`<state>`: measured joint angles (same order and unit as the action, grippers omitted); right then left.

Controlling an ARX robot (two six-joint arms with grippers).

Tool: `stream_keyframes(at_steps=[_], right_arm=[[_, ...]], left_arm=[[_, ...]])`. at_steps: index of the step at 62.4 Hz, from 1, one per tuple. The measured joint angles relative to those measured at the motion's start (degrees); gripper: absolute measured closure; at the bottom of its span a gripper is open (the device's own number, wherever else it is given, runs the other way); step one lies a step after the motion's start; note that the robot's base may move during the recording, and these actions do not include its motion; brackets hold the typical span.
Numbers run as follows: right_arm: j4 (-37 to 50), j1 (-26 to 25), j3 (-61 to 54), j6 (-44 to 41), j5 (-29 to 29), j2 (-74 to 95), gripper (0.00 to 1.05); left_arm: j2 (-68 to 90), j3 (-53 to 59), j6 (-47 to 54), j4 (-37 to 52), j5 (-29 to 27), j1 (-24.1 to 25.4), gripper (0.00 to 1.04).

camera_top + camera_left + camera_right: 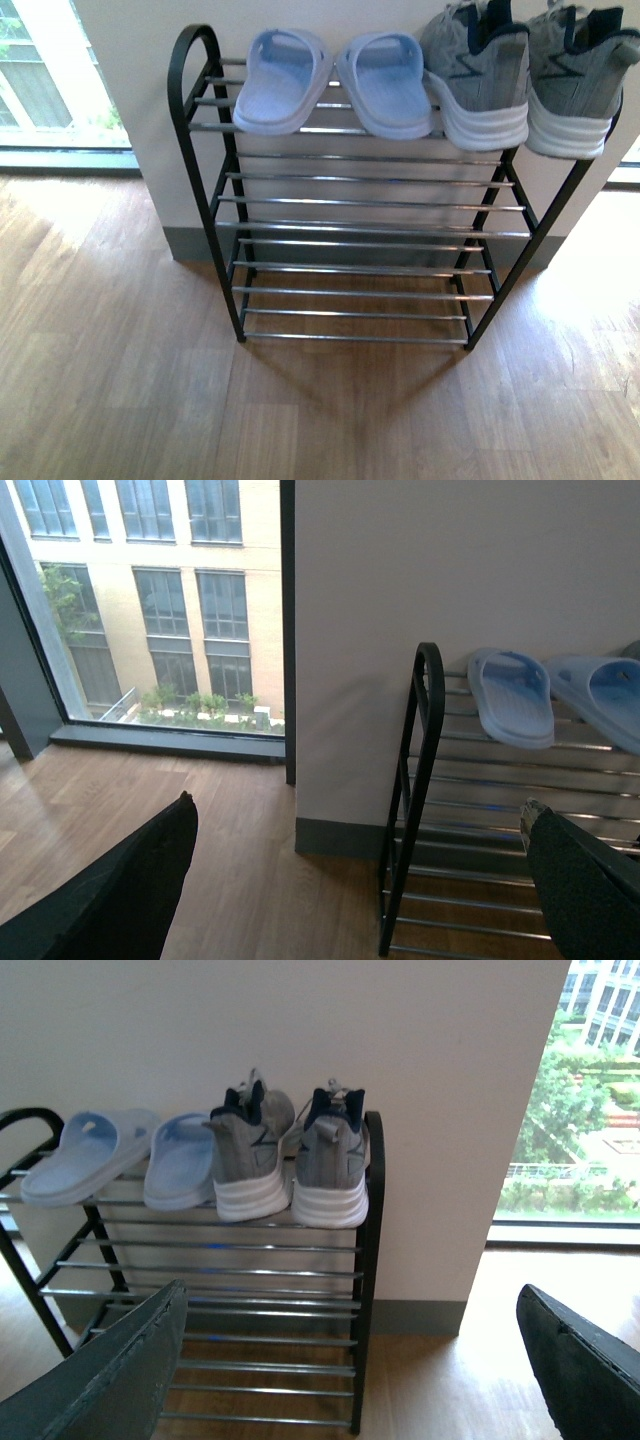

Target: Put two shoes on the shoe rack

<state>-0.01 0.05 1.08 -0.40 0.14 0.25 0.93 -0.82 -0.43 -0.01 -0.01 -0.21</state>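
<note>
**All 4 shoes up top, both grippers wide and empty**

Grey sneakers (290,1165) sit heels-out beside blue slides (335,80) on the shoe rack (360,245) top tier. Right gripper (350,1360) is nearer the sneakers, fingers spread; left gripper (360,880) likewise spread, holding nothing.

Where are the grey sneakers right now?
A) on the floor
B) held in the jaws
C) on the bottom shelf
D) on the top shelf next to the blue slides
D: the grey sneakers sit heels-out on the top tier of the shoe rack, beside the pale blue slides.
</note>
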Motion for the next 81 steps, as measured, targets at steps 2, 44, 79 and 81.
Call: stream_keyframes(at_steps=[2,44,79,81], right_arm=[[0.0,0.0,0.0,0.0,0.0,0.0,0.09],[0.0,0.0,0.0,0.0,0.0,-0.1,0.09],[0.0,0.0,0.0,0.0,-0.2,-0.1,0.09],[0.0,0.0,0.0,0.0,-0.2,-0.1,0.09]], left_arm=[[0.0,0.0,0.0,0.0,0.0,0.0,0.09],[0.0,0.0,0.0,0.0,0.0,0.0,0.09],[0.0,0.0,0.0,0.0,0.0,0.0,0.09],[0.0,0.0,0.0,0.0,-0.2,0.0,0.09]])
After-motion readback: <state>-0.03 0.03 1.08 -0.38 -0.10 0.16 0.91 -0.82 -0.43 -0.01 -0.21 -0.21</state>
